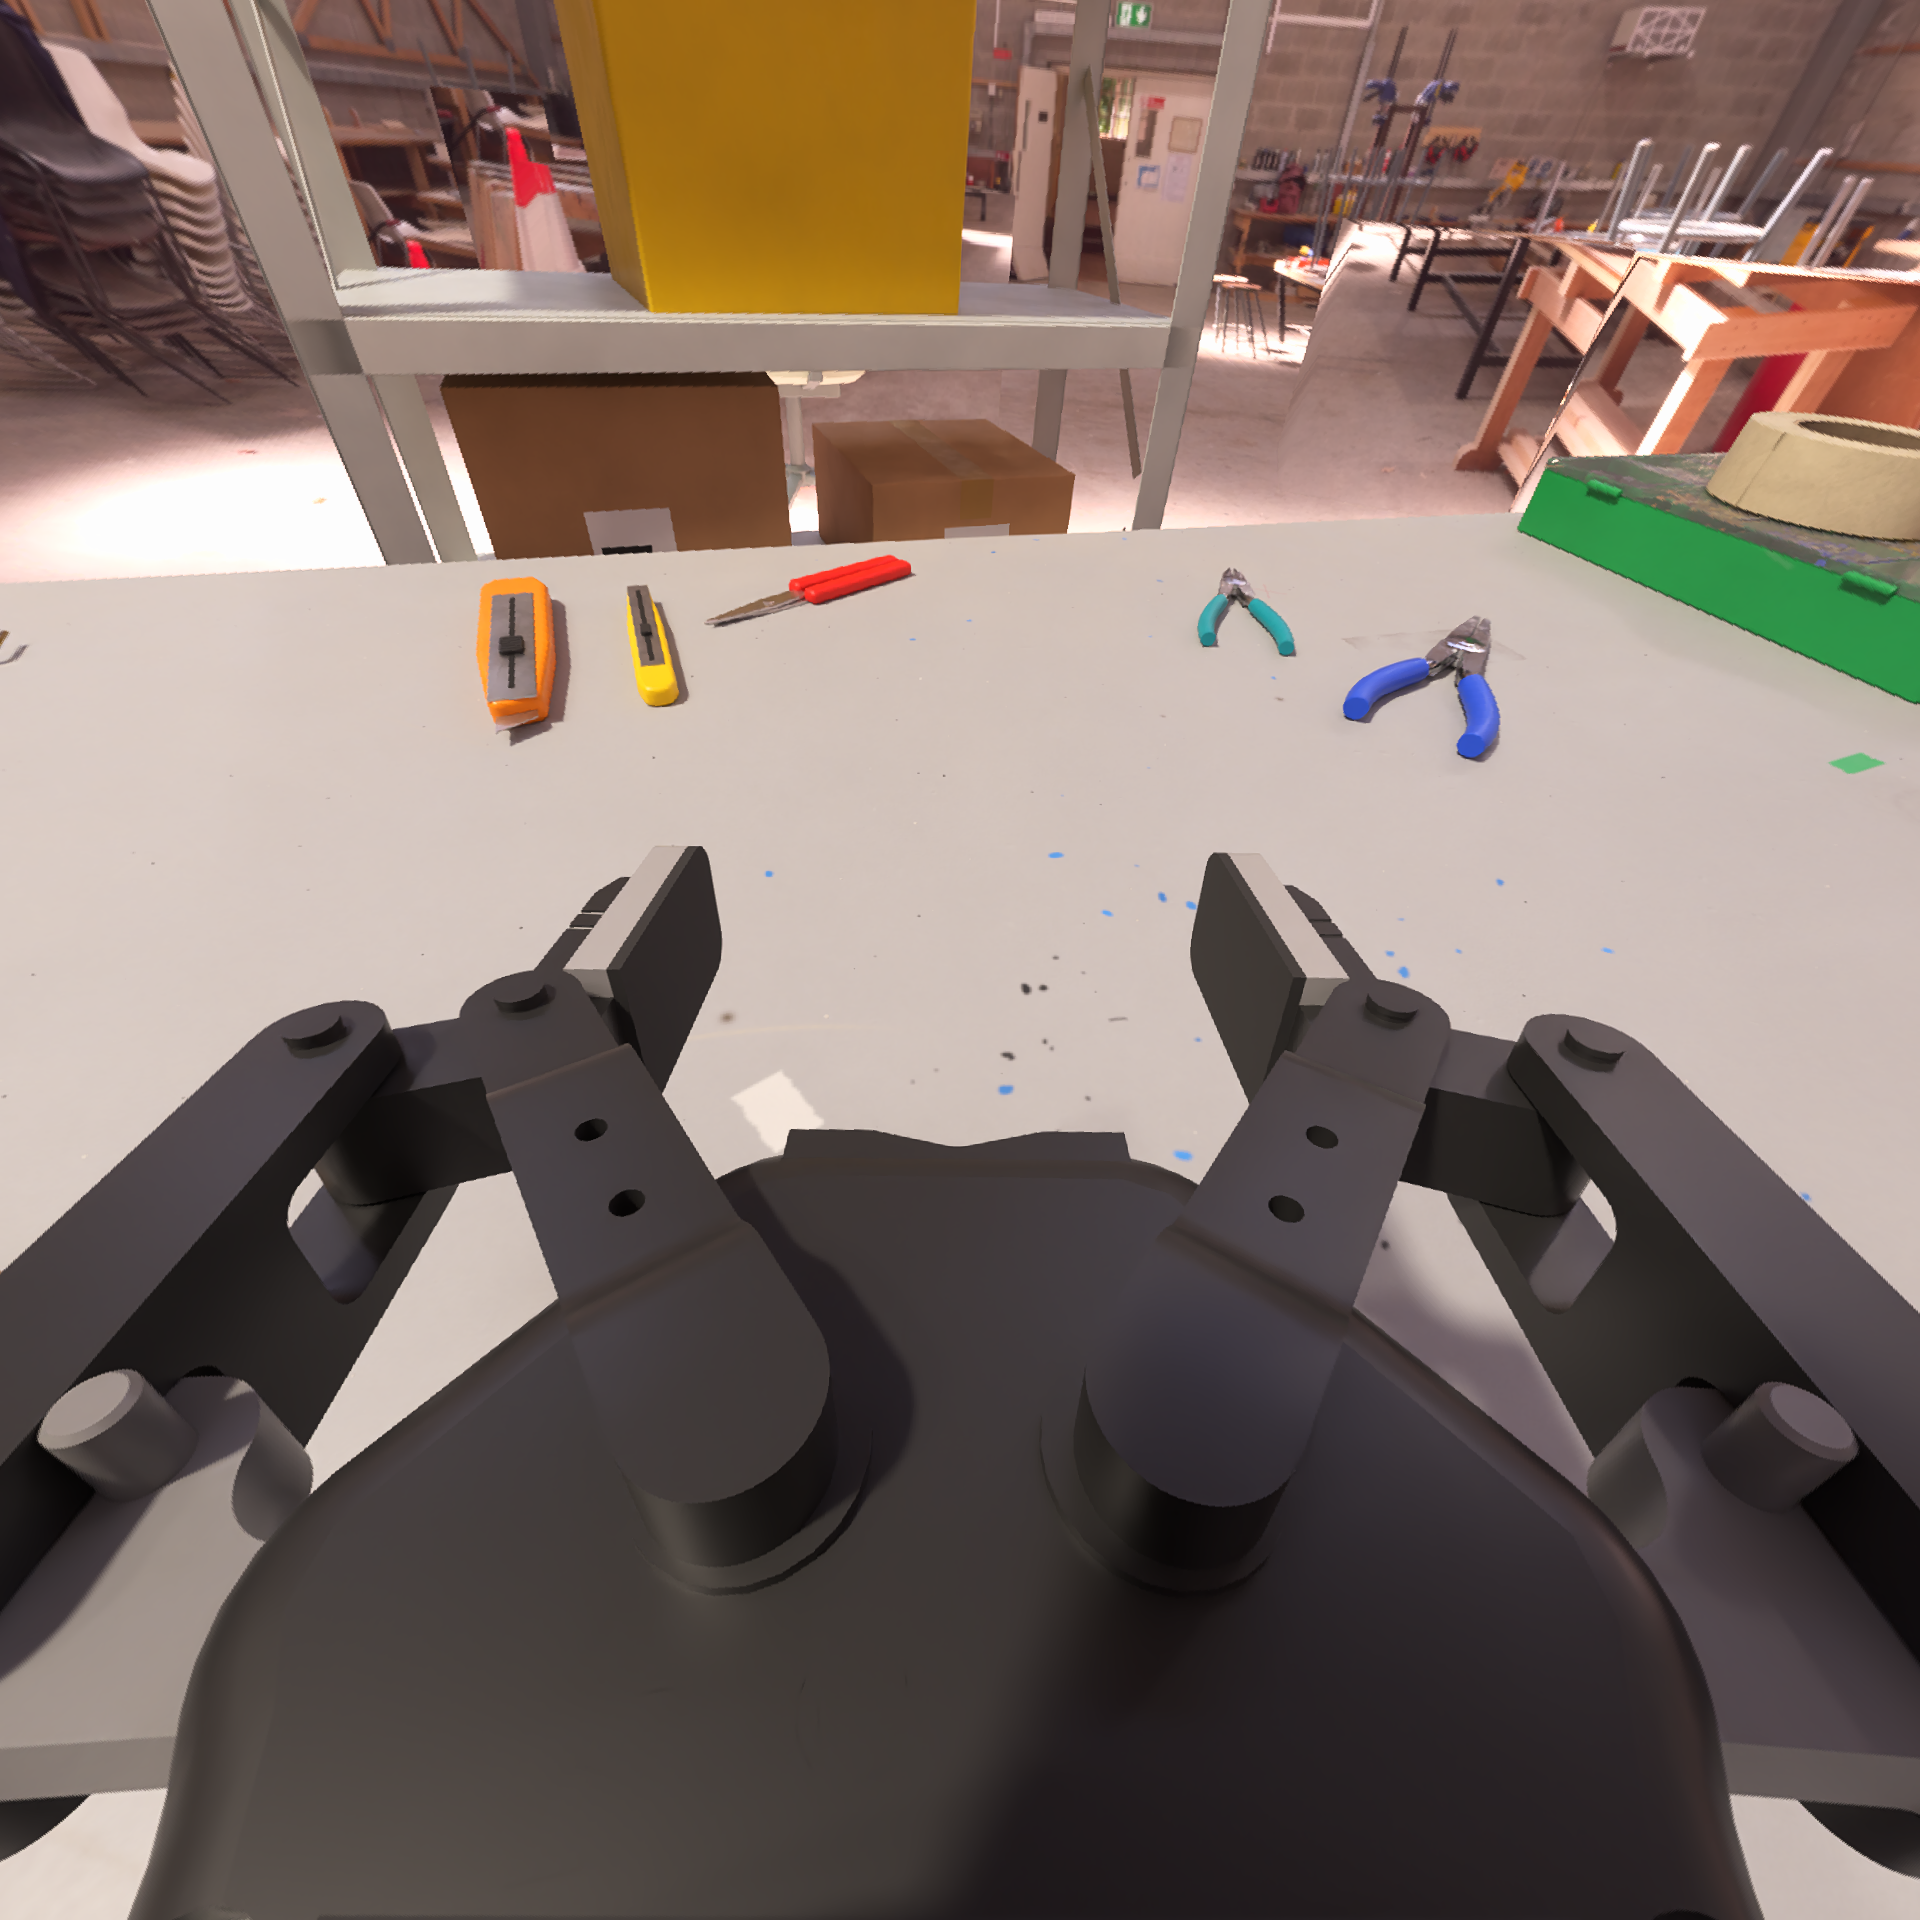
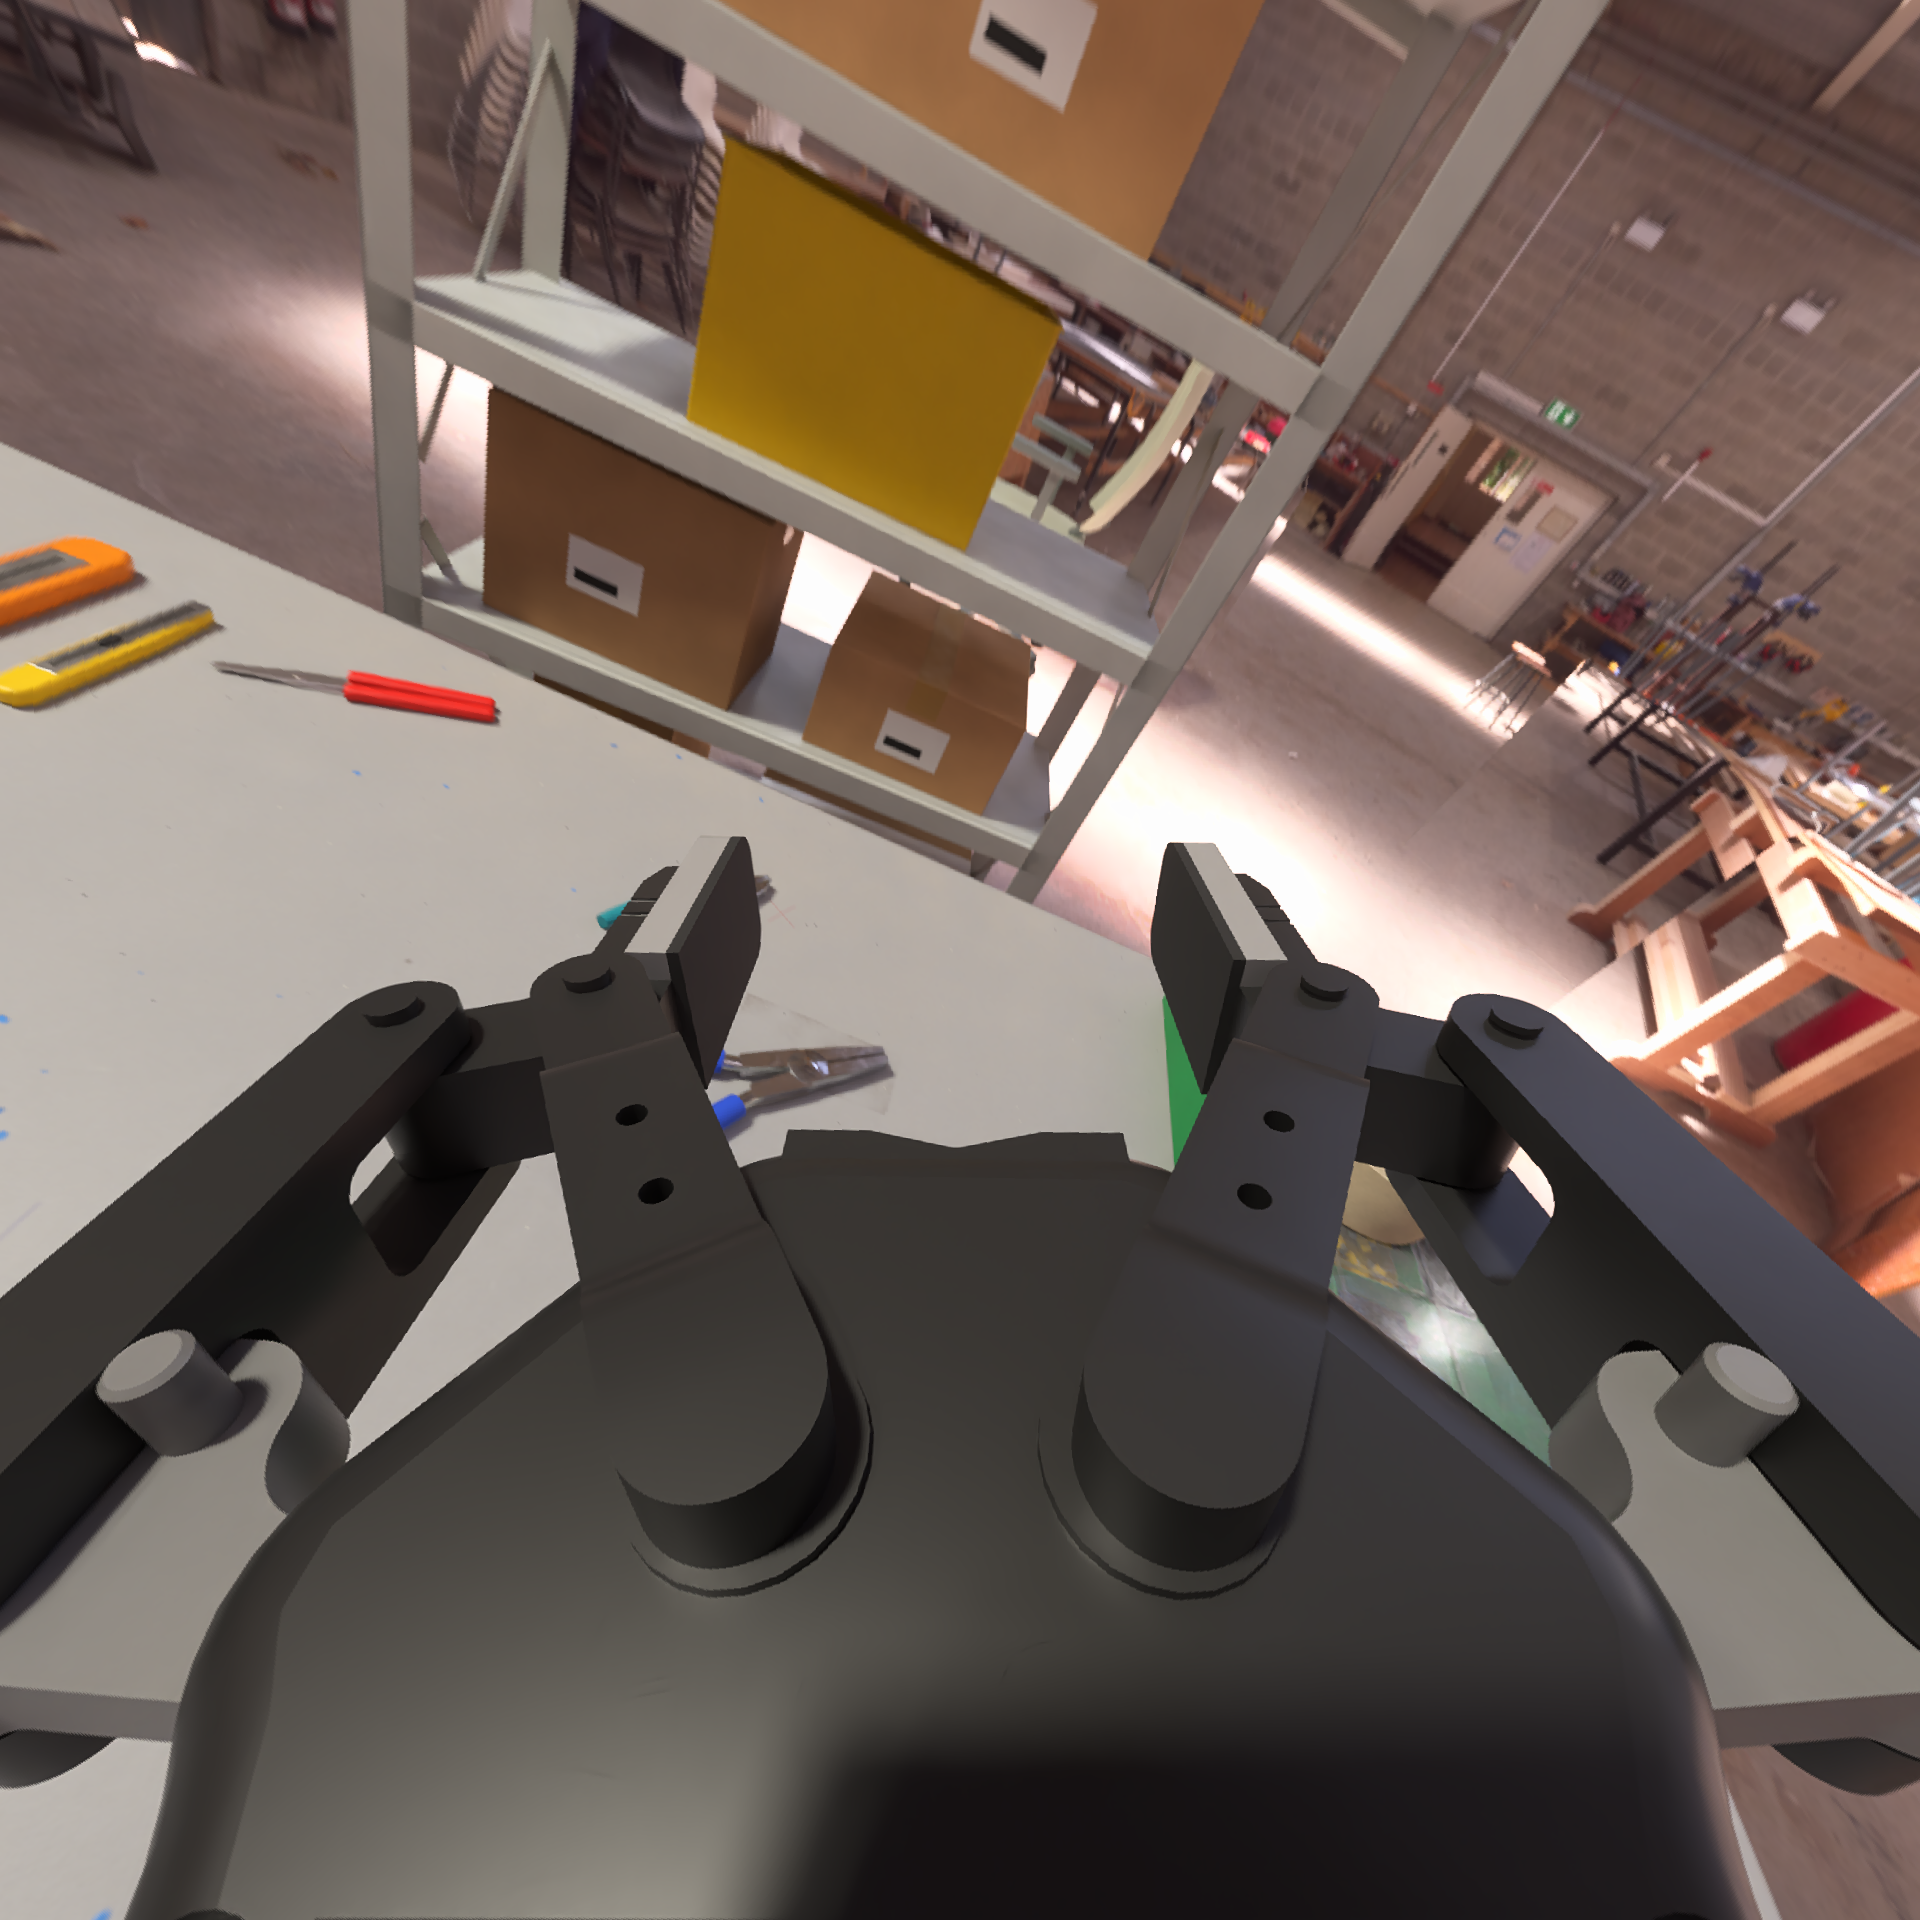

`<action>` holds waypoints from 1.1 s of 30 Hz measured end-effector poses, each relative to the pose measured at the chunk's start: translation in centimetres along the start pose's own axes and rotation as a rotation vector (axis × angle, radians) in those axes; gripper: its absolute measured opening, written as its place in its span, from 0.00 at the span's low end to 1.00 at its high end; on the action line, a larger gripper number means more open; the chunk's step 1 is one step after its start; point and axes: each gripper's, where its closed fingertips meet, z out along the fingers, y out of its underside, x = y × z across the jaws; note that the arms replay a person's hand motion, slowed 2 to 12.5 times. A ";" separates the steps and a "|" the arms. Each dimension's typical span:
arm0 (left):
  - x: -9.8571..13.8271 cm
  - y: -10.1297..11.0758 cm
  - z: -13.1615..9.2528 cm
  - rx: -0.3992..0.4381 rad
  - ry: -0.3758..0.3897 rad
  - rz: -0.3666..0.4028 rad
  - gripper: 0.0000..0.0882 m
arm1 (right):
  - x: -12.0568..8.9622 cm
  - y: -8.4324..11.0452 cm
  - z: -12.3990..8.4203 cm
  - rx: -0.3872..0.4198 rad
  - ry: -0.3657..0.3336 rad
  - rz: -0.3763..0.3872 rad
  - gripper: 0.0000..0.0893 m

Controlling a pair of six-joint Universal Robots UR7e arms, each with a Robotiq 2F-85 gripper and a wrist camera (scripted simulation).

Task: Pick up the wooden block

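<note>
Hovering over the grey table (image 1: 935, 748), the left gripper (image 1: 956, 935) has its jaws spread wide, nothing between them, pads touching nothing. Up at eleven o'clock lie an orange knife (image 1: 514, 649) and, just beside it, a yellow knife (image 1: 651, 646); at twelve, red scissors (image 1: 816, 588). Over at one o'clock sit teal pliers (image 1: 1245, 615), with blue pliers (image 1: 1439, 691) near them at two. A green case (image 1: 1704, 561) fills the far right, a tape roll (image 1: 1829, 468) resting on top. Behind the table stands a shelf (image 1: 727, 322) with a yellow box (image 1: 779, 145).

Switching to the right gripper (image 2: 956, 935): also wide apart, empty, hanging above the table's edge (image 2: 935, 935). The blue pliers (image 2: 805, 1070) peek out just past its left finger (image 2: 717, 935); a green sliver of the case (image 2: 1179, 1070) shows by the right one. No wooden block appears in either view, so I cannot tell where it is.
</note>
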 end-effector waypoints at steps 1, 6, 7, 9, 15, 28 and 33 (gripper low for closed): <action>0.0 -0.1 0.0 0.003 0.000 0.001 0.90 | -0.5 -0.2 -0.3 0.021 0.000 0.000 0.75; 0.1 -0.4 -0.2 0.019 -0.004 0.012 0.90 | -3.5 -1.0 -1.9 0.128 -0.009 0.008 0.73; 0.1 -0.5 -0.3 0.024 -0.005 0.015 0.90 | -4.1 -1.0 -2.2 0.144 -0.012 0.015 0.73; 0.1 -0.6 -0.4 0.033 -0.009 0.022 0.90 | -5.4 -1.0 -2.8 0.172 -0.020 0.032 0.73; 0.3 -1.1 -0.6 0.060 -0.018 0.045 0.90 | -9.3 -0.2 -4.0 0.227 -0.060 0.093 0.73; 1.0 -1.3 -0.9 0.080 -0.022 0.085 0.90 | -17.8 3.5 -5.0 0.277 -0.142 0.172 0.75; 1.2 -1.2 -0.9 0.079 -0.019 0.083 0.90 | -20.6 5.5 -4.8 0.250 -0.171 0.159 0.76</action>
